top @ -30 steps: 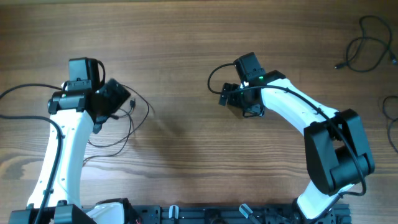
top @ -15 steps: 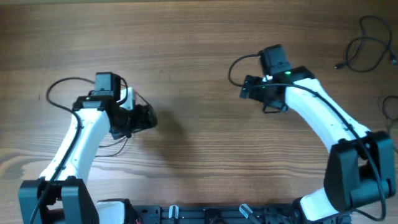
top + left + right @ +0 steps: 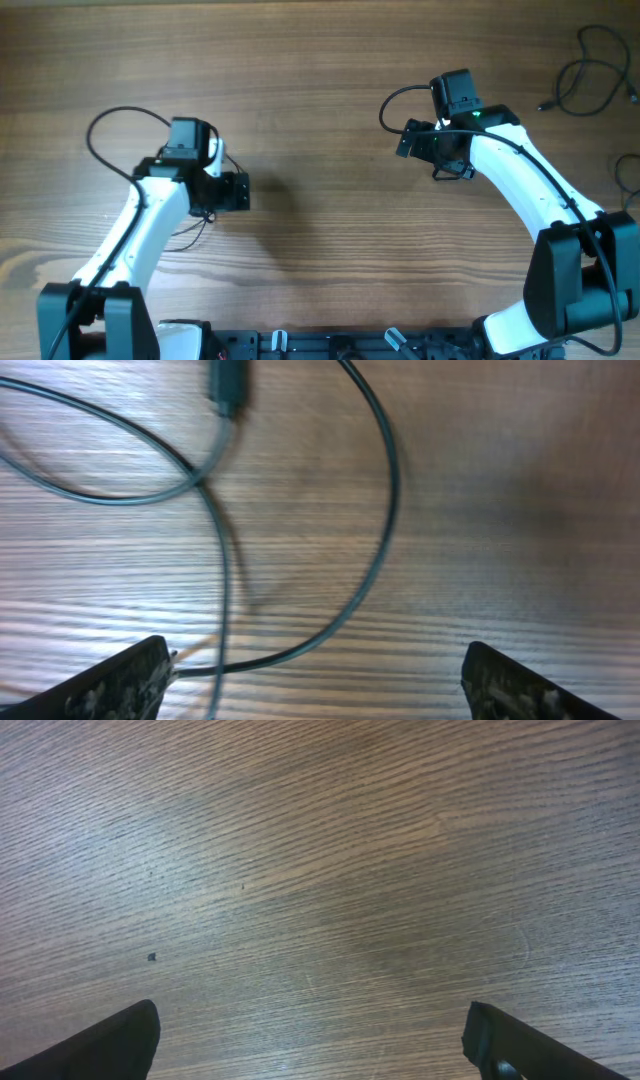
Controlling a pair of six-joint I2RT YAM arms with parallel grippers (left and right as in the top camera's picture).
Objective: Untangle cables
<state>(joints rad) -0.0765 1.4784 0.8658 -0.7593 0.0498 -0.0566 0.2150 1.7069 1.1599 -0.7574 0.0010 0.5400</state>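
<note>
A thin dark cable lies in loops on the wooden table. In the left wrist view its strands (image 3: 385,510) cross each other, and a dark plug (image 3: 228,382) lies at the top. My left gripper (image 3: 315,685) is open just above them; one strand runs to its left fingertip. From overhead, the left gripper (image 3: 232,191) covers most of the cable, and only a thin bit (image 3: 190,228) shows under the arm. My right gripper (image 3: 413,140) is open and empty over bare wood, as the right wrist view (image 3: 315,1040) shows.
More dark cables lie at the far right: a loose bundle (image 3: 590,70) at the top right corner and another loop (image 3: 627,172) at the right edge. Each arm's own wiring arches beside it. The table's front rail (image 3: 330,345) runs along the bottom.
My left gripper has swung right over the cable, which now lies mostly under it. My right gripper has moved right and away from the table's middle. Both stay open.
</note>
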